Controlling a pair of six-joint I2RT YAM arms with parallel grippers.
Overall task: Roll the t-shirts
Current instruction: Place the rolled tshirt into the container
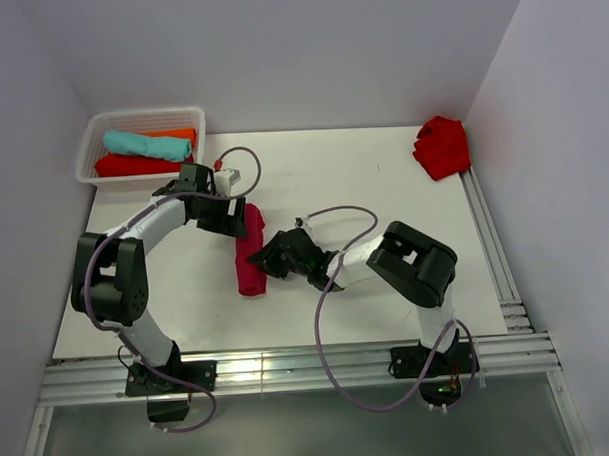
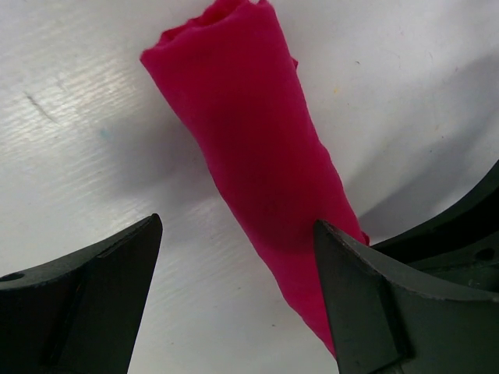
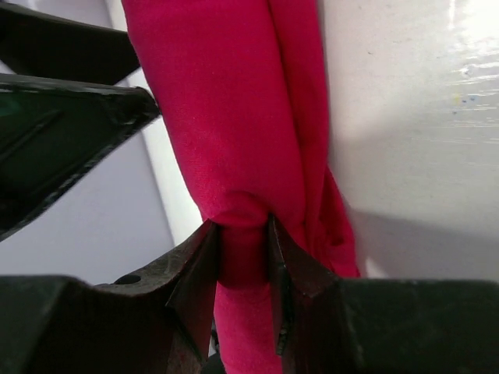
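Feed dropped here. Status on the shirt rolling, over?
Right gripper shut on rolled crimson t-shirt. Left gripper open above its edge. Nothing blocking.

The top camera hangs high above and behind the left arm [image 1: 116, 275] and right arm [image 1: 411, 259], looking down and forward over the whole bench [image 1: 383, 185] from well off. Each wrist camera peers out between its own jaws, very close to the bench, the right one closest. All three views share the rolled crimson t-shirt [image 1: 250, 255].
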